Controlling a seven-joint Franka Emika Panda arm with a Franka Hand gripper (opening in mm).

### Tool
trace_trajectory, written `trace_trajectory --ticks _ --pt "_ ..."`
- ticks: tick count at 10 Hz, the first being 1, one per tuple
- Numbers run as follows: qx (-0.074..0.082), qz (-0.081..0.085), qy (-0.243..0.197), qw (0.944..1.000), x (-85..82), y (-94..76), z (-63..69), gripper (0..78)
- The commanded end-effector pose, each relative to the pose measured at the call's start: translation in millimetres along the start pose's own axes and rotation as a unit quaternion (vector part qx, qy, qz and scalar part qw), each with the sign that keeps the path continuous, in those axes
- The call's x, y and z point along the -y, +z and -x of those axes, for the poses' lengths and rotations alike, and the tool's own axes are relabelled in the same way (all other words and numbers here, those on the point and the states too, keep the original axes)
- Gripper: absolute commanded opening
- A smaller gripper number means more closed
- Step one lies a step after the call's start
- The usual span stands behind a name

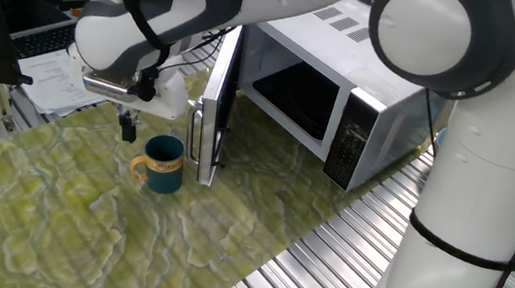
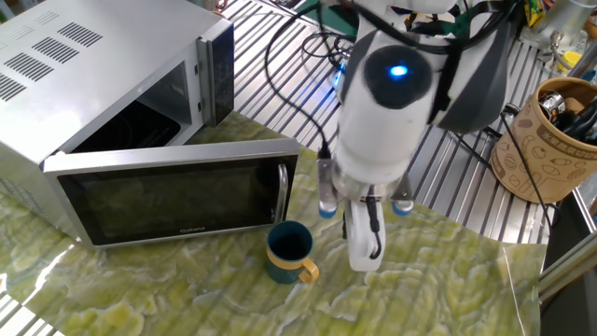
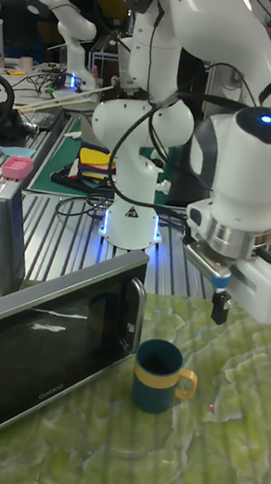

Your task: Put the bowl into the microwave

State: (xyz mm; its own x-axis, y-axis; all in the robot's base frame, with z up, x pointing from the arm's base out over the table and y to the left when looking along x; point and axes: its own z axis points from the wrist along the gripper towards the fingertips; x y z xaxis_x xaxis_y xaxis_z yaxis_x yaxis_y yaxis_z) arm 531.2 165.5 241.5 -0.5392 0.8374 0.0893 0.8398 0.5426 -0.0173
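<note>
gripper [image 3: 219,307] empty, hanging above the mat; how far its fingers are spread cannot be told | mug [image 3: 158,374] upright on the mat just beside the open microwave [image 2: 112,121] door, below and left of gripper in tall view, handle toward it

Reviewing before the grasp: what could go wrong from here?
1. The mug stands close beside the open microwave door; a descending pincer could clip the door's handle.
2. Its handle sticks out sideways, so a finger landing on it might tip or spin the mug.
3. The swung-out door partly blocks the way into the microwave cavity.
</note>
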Motion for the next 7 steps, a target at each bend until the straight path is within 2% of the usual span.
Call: trace_trajectory --ticks 1,2,5,7 --pt "0.01 -0.008 0.042 0.9991 -0.9 -0.1 0.0 1.2" --pt "0.016 -0.011 0.054 0.9983 -0.9 -0.1 0.0 1.2" --pt "0.04 -0.009 0.09 0.995 -14.0 22.3 5.5 1.2" --pt "0.041 -0.002 0.117 0.9923 -22.4 20.9 13.9 1.2"
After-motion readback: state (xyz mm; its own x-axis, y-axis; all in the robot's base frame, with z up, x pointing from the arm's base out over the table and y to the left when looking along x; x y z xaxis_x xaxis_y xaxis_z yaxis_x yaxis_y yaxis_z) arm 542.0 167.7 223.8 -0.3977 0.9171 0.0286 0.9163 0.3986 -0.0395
